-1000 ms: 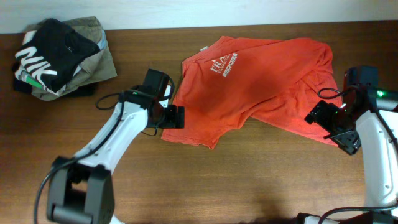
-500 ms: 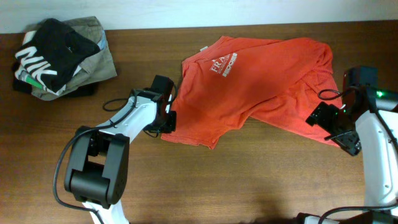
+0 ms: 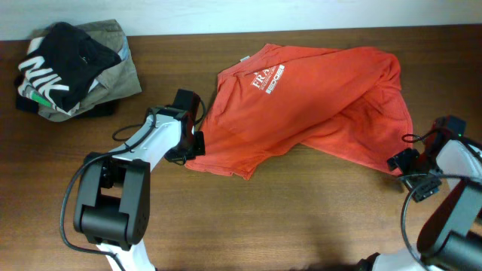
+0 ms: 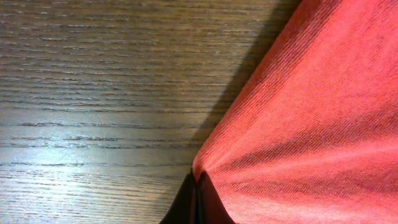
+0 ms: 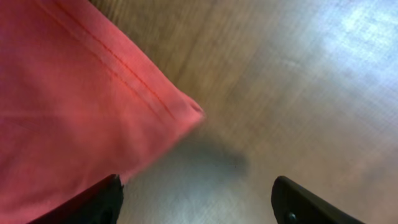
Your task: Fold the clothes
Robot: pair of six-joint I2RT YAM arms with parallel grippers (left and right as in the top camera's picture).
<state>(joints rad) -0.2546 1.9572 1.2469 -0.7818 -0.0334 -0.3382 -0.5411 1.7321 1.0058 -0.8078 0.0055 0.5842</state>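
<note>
The clothes, a red-orange T-shirt [image 3: 301, 105] with white lettering [image 3: 269, 77], lie crumpled across the middle and right of the wooden table. My left gripper [image 3: 192, 143] is at the shirt's lower left edge. In the left wrist view its fingertips [image 4: 197, 186] are shut on a pinch of the red fabric [image 4: 311, 124]. My right gripper [image 3: 413, 175] sits just off the shirt's lower right corner. In the right wrist view it [image 5: 199, 205] stands open over bare wood. The shirt's hemmed corner [image 5: 180, 109] lies just ahead, by the left finger [image 5: 93, 199].
A pile at the table's back left holds a black garment with big white letters [image 3: 56, 64] on a khaki-olive one [image 3: 124, 75]. The table's far edge [image 3: 301, 30] runs along the top of the overhead view.
My left gripper has shut on the shirt's left edge and drawn it slightly left. The right arm has slid right and down, off the fabric to the shirt's lower right corner.
</note>
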